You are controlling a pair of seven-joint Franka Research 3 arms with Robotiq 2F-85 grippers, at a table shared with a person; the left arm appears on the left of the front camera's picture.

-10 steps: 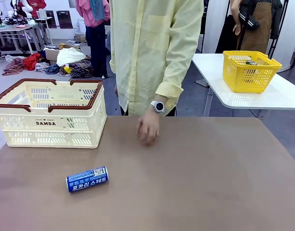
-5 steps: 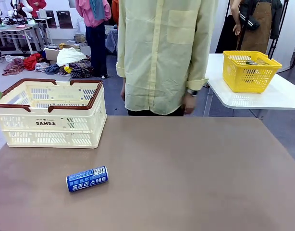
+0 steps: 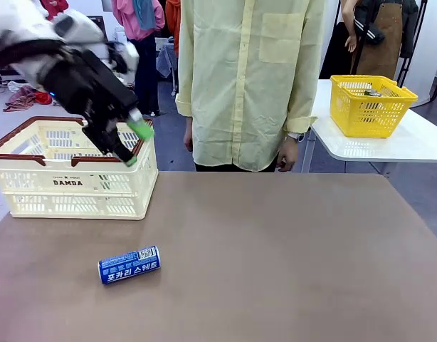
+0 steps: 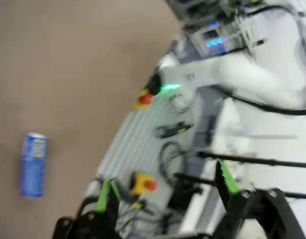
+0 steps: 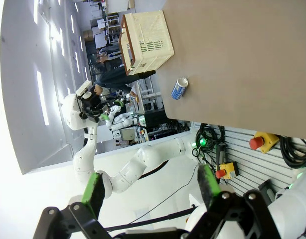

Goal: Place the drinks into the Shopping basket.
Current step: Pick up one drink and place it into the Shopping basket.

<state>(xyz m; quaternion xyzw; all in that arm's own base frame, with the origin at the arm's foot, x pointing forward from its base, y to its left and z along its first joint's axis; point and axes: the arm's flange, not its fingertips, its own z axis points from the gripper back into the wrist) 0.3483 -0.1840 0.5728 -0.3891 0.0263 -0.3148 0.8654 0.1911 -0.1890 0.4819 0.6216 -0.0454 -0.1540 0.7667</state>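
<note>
Where the drink lies: blue can (image 3: 129,264), white print, on its side on the tabletop (image 3: 290,256), near the cream Shopping basket (image 3: 76,182).
Left jaws: released, empty, raised near basket's right rim.
Right jaws: released, empty.
Beyond: person (image 3: 247,78) at far edge; yellow basket (image 3: 371,107).

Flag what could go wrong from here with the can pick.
1. The blue can lies on its side on the bare table, so a slightly off-centre close could send it rolling away.
2. The open left claw hangs close to the brown rim of the Shopping basket. Heading down to the can, it might clip that rim.
</note>
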